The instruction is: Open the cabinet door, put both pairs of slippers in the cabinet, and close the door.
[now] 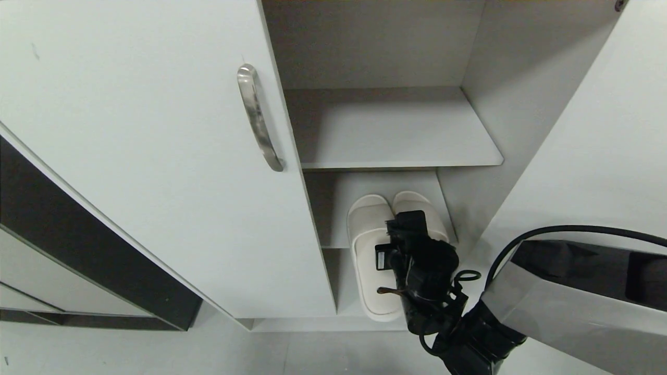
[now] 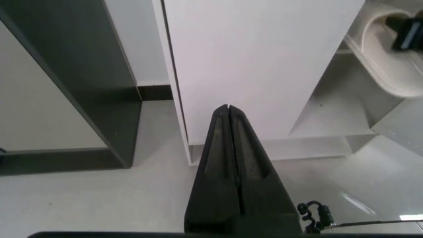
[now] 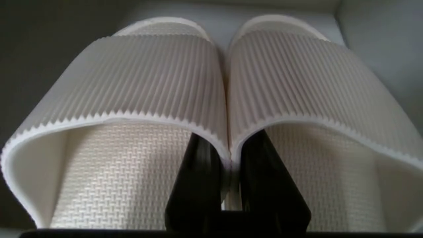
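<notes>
Within cabinet (image 1: 391, 130), right claw (image 1: 409, 220) clamps 2 slippers (image 1: 370, 229) together; left claw (image 2: 228, 114) clenched.

Legible text: none in any view.
Tag (image 1: 383, 259): small pale-framed square on the side of the right claw (image 1: 410, 219), directly over the slippers (image 1: 371, 250); whatever is printed on it is too small to read.
</notes>
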